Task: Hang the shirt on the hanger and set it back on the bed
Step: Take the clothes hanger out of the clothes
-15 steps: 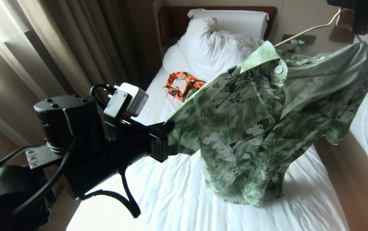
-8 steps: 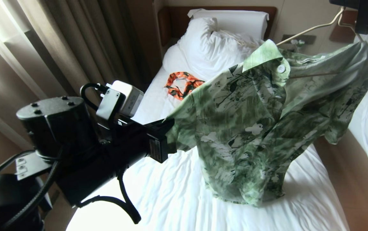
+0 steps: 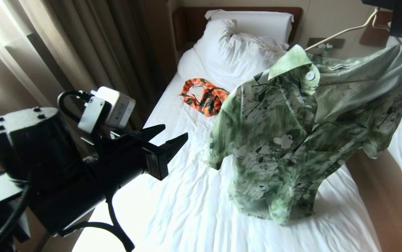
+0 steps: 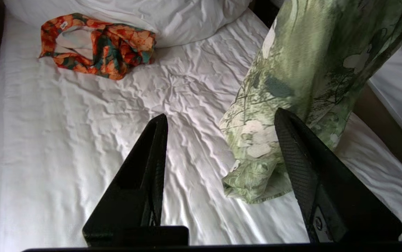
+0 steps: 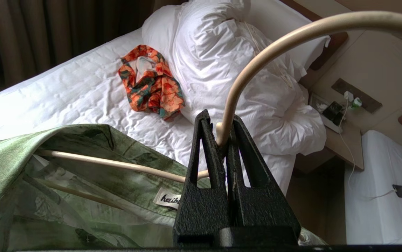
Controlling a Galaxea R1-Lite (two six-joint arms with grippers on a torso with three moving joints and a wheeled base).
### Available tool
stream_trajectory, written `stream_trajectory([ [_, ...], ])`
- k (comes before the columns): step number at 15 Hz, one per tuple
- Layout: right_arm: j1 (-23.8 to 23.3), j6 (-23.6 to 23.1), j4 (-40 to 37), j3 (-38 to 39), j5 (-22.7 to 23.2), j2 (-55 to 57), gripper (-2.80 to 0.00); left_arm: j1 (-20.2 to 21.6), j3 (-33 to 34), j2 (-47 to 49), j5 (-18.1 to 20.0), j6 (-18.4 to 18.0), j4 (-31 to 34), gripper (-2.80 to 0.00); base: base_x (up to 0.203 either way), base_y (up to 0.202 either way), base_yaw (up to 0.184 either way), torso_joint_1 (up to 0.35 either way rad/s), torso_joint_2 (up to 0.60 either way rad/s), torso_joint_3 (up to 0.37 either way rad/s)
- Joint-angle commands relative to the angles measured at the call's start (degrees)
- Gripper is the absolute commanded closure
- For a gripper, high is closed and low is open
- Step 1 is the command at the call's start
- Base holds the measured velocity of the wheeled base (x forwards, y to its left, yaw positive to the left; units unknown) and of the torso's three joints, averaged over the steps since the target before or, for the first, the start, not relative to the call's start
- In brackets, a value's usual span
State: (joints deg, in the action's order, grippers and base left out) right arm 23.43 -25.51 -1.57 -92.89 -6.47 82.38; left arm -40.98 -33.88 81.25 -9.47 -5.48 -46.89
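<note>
The right gripper (image 5: 222, 137) pinches the hanger (image 5: 274, 45); the shirt (image 3: 299, 140) hangs just beside the spread left gripper (image 3: 171, 136) above the bed (image 3: 187, 210).

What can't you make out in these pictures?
- Right gripper: head view's top edge cuts it off.
- Hanger: shirt covers its far arm in every view.
- Shirt label: right gripper's finger hides part of the word.
- Nightstand items: too small to identify.
</note>
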Motion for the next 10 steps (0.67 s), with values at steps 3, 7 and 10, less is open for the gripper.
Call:
stream_trajectory([
  [3,0.04,-0.06,0.61,-0.18,-0.03,0.32,0.0,7.37,7.62,-9.97,-0.09,0.05,-0.23,0.0,0.0,0.0,0.0,0.0,0.0,0.0],
  [7,-0.35,0.09,6.88,-1.7,-1.14,2.15,0.0,13.16,14.02,-18.7,-0.3,1.42,-0.03,0.0,0.0,0.0,0.0,0.0,0.0,0.0],
  [10,-0.49,0.23,12.33,-6.97,-3.18,5.64,0.0,15.9,17.98,-25.71,-1.48,2.38,0.69,0.0,0.0,0.0,0.0,0.0,0.0,0.0],
])
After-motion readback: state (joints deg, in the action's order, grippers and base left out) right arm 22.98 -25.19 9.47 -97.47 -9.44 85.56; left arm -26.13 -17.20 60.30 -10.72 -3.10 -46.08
